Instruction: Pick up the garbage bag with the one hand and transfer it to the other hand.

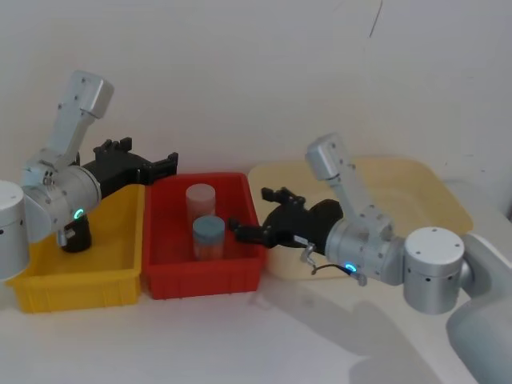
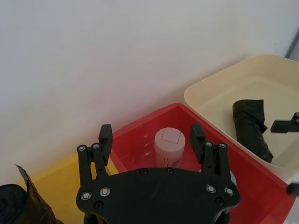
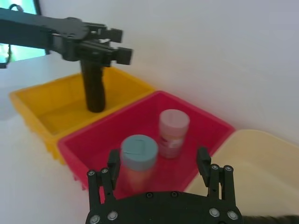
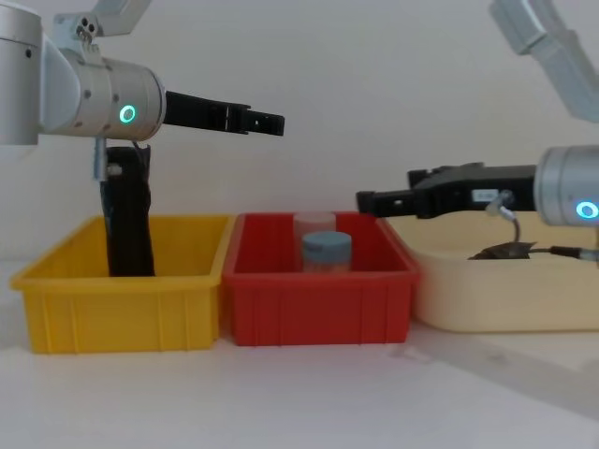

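Fingers spread above the red bin [image 4: 318, 299], the one hand [image 4: 270, 121] should pull back and clasp the upright garbage bag [image 4: 127, 220]; the other hand [image 4: 367, 199] hovers spread opposite.

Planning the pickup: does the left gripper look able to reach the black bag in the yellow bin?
Probably yes. The garbage bag stands alone in the yellow bin, taller than its walls; the open left gripper reaches past it, so it would need to pull back.
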